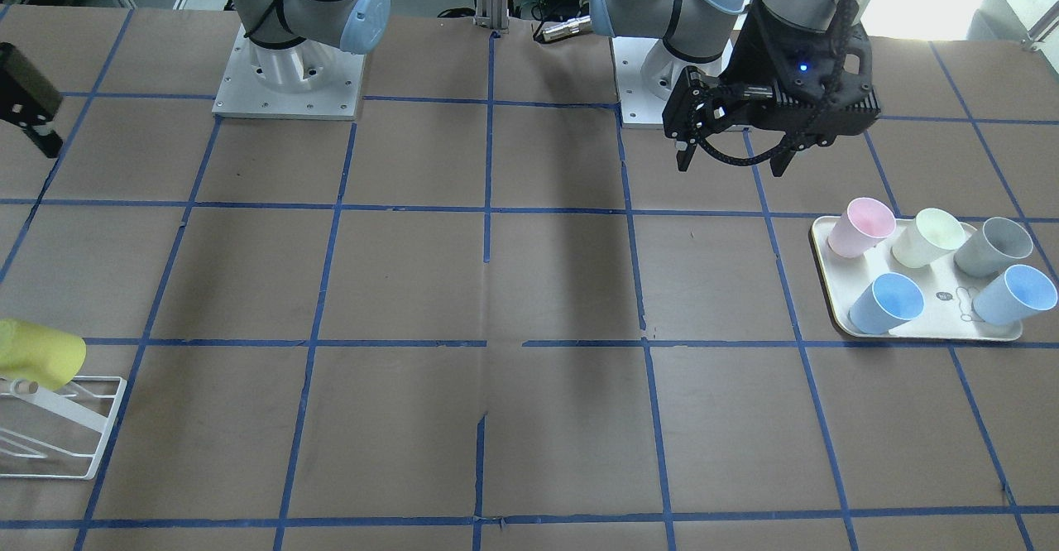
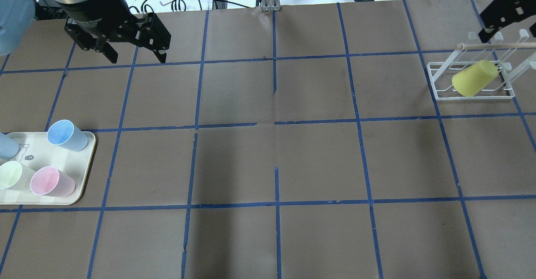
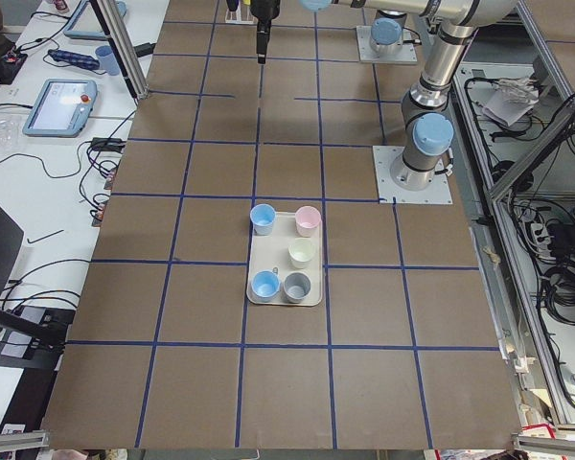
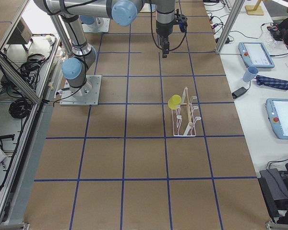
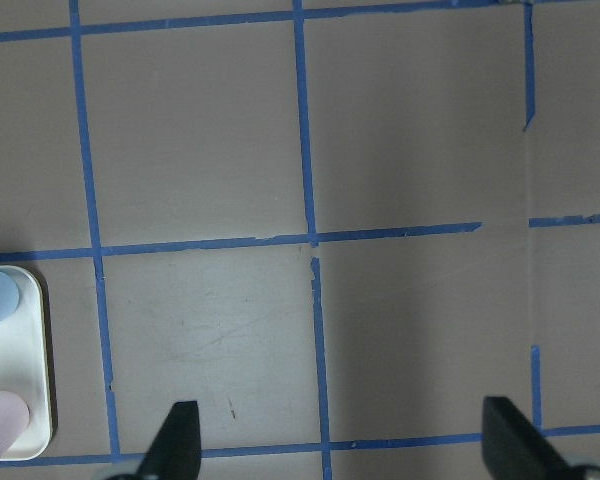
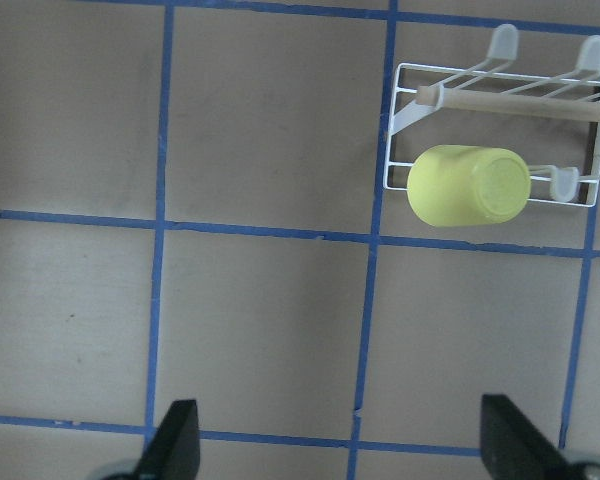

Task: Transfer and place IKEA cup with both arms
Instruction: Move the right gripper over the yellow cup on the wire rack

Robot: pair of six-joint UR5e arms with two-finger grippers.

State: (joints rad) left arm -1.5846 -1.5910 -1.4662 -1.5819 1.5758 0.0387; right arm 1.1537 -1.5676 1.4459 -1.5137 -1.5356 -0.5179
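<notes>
Five pastel cups (image 1: 928, 237) stand on a cream tray (image 1: 927, 329), perhaps rabbit-printed; white wire rack (image 1: 66, 409) well apart.

Bright yellow IKEA cup (image 2: 475, 78), handleless, lies tilted on white wire rack (image 2: 473, 97) at robot's R end of table. L gripper (image 2: 137, 59) & R gripper (image 6: 345, 445) hang above table, jaws apart, empty.

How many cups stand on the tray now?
5. On the tray, the row nearer the robot holds a pink cup, a cream cup and a grey cup; the farther row holds two light blue cups. None seems hidden.
</notes>
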